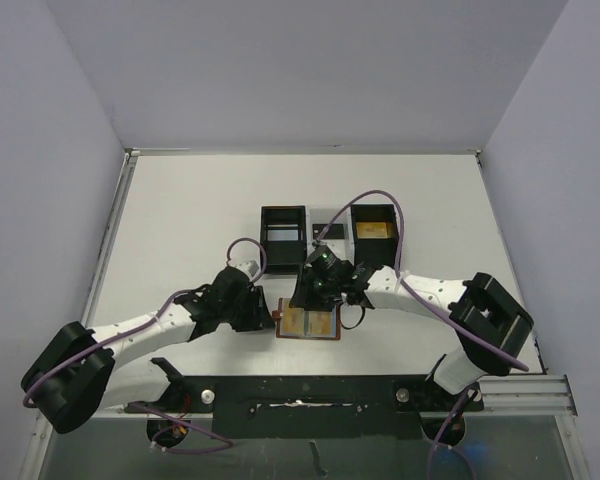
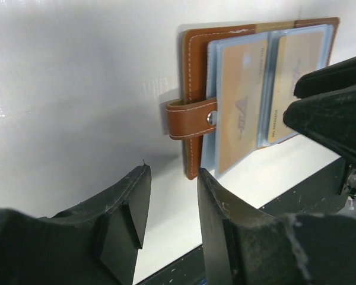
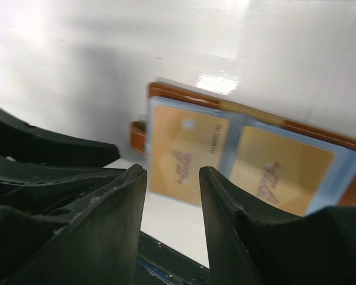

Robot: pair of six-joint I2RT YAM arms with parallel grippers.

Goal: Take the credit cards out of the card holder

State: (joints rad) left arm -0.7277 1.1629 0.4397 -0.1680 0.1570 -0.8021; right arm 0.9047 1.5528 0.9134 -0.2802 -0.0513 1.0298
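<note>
The card holder [image 1: 282, 322] lies open and flat on the table between the arms. It is brown leather [image 2: 196, 71] with a snap tab [image 2: 190, 119] and blue-grey pockets. Two gold-tan credit cards [image 2: 240, 107] [image 2: 293, 77] sit in its pockets; they also show in the right wrist view [image 3: 187, 157] [image 3: 282, 172]. My left gripper [image 1: 268, 316] [image 2: 172, 178] is open and empty, low beside the tab edge, one fingertip close to the wallet's corner. My right gripper [image 1: 315, 298] [image 3: 172, 172] is open and empty, above the far edge of the left card.
A black-and-white three-compartment tray [image 1: 325, 215] stands behind the wallet; its right compartment holds a gold card [image 1: 375, 230]. A black rail [image 1: 310, 395] runs along the near table edge. The two grippers are close together, the right one over the wallet and the left one beside it.
</note>
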